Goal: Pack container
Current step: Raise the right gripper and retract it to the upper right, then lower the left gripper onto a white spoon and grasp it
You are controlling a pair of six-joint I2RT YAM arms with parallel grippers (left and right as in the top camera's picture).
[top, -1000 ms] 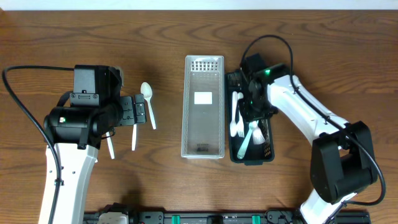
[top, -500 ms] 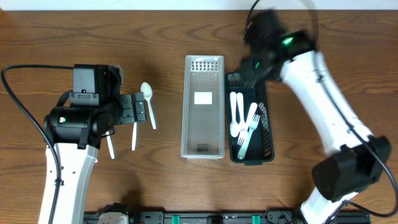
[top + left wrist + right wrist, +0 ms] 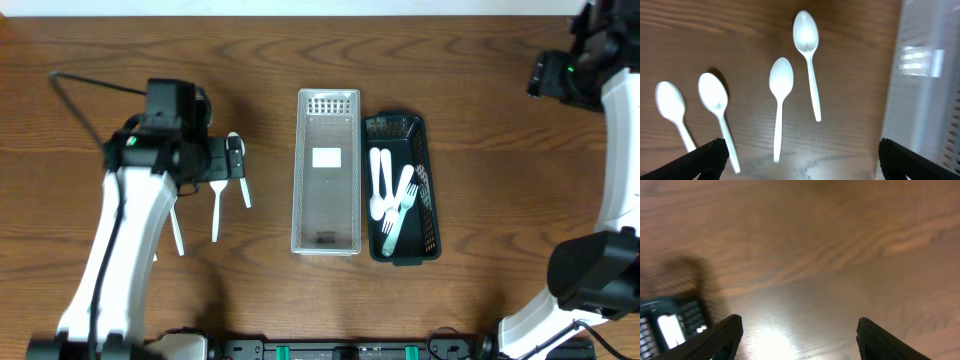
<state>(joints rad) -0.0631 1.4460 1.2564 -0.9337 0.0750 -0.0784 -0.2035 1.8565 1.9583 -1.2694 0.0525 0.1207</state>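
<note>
**Status:** task judged part-complete. The black basket (image 3: 398, 128) holds a small batch of white cutlery (image 3: 378, 190), forks and spoons mixed, lying lengthwise inside. The clear container (image 3: 328, 215), just beside the basket, appears empty apart from a white label on its floor. The task wording does not say which of the two is the intended target.

**Outstanding:** four white spoons (image 3: 781, 80) lie loose on the tabletop (image 3: 480, 300). Per the left wrist view, they lie ahead of and below the left end effector (image 3: 800, 162). Two sit roughly between its fingers and two lie off toward one finger. The clear container lies off toward the other finger.

**Left end effector:** spread wide, nothing held, above the spoons, no contact seen.

**Right end effector** (image 3: 797, 340): likewise wide and empty, over bare tabletop and well apart from the basket. The basket shows only at a lower corner of its view.

**Judgement:** approx. half the items are packed. Remaining work is pick and transfer of the 4 spoons, most likely by the left arm. No spills or misplaced items noted.
</note>
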